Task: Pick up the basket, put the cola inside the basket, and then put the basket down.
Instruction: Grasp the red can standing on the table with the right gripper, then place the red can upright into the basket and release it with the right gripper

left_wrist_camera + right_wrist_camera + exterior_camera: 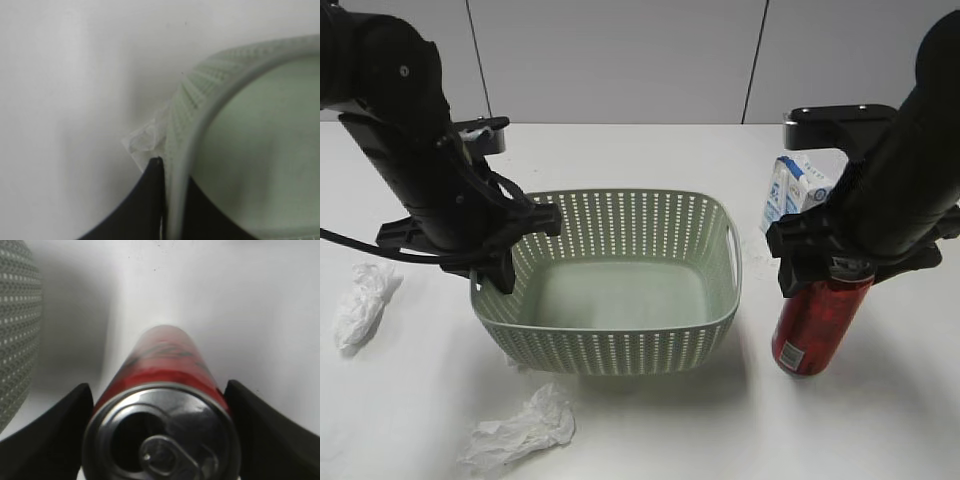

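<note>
The left claw (505,265) clenches the basket (620,290) rim; the right claw (160,405) grips the cola (813,325), whose white label patch seems unreadable.

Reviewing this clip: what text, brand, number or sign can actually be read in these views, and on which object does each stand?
None can be read.
Cola: white label patch low on its side, print too small to read; the dark marking on the red body in the right wrist view is blurred.
Milk carton: blue and white print, too small to read.
Basket: no lettering visible.
</note>
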`<act>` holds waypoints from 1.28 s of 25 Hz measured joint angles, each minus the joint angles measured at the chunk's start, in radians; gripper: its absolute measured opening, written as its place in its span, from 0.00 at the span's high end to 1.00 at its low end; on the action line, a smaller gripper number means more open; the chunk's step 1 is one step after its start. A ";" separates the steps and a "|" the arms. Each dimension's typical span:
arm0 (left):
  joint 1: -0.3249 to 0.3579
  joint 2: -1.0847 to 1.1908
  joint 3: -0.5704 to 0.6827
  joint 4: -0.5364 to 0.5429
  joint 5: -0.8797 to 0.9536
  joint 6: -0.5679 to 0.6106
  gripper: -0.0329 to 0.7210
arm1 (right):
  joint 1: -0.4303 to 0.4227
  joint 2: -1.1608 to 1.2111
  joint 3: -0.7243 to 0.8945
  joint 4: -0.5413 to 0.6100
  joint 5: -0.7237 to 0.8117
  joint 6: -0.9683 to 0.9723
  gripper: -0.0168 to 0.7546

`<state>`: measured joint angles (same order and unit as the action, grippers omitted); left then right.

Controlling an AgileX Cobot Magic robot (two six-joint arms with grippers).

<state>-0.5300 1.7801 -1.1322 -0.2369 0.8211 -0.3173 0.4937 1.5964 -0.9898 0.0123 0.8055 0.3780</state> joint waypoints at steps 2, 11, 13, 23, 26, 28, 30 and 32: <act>0.000 0.000 0.000 0.000 0.000 0.000 0.96 | 0.000 0.006 0.000 0.001 0.000 0.000 0.27; 0.000 0.000 0.000 0.000 0.000 0.000 0.96 | 0.000 -0.036 -0.009 0.003 0.012 -0.003 0.33; 0.000 0.000 0.000 0.000 0.000 0.000 0.96 | 0.000 -0.068 -0.035 0.003 0.030 -0.031 0.33; 0.000 0.000 0.000 0.000 -0.002 0.000 0.96 | 0.030 -0.157 -0.385 -0.012 0.267 -0.145 0.33; 0.000 0.000 0.000 0.000 -0.004 0.000 0.96 | 0.107 -0.138 -0.495 -0.019 0.286 -0.157 0.33; 0.000 0.000 0.000 0.000 -0.004 0.000 0.96 | 0.163 -0.106 -0.544 -0.018 0.287 -0.159 0.33; 0.000 0.000 0.000 0.000 -0.004 0.000 0.96 | 0.219 -0.062 -0.574 -0.018 0.290 -0.159 0.33; 0.000 0.000 0.000 0.000 -0.004 0.000 0.96 | 0.259 -0.002 -0.578 -0.012 0.290 -0.159 0.33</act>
<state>-0.5300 1.7801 -1.1322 -0.2369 0.8170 -0.3173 0.7531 1.5940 -1.5679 0.0000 1.0958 0.2185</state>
